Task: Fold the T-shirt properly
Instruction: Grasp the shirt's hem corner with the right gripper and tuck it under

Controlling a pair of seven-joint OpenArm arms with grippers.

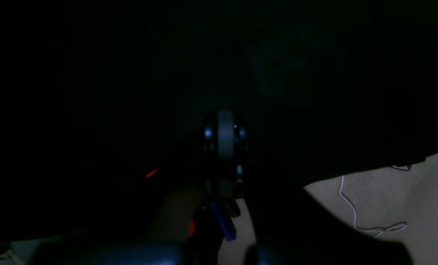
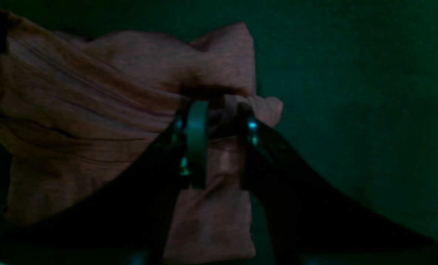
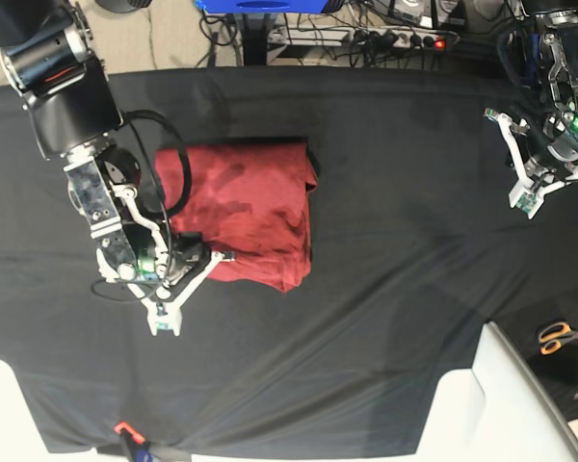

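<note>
**Shirt nearly folded, one corner still in the pincer**

The black table cloth [image 3: 385,241] spreads across the whole table. On it, left of centre in the base view, lies the T-shirt [image 3: 255,207], already a compact, roughly rectangular red bundle, though wrinkled and with its near edge bunched. By the look of it most of the folding is done; a last tuck or smoothing seems left.

The right gripper [image 2: 219,121] sits at the shirt's near-left corner, jaws narrowed onto a pinch of red fabric. The left gripper [image 3: 528,188] hangs well apart over bare cloth, jaws together, holding nothing.
</note>
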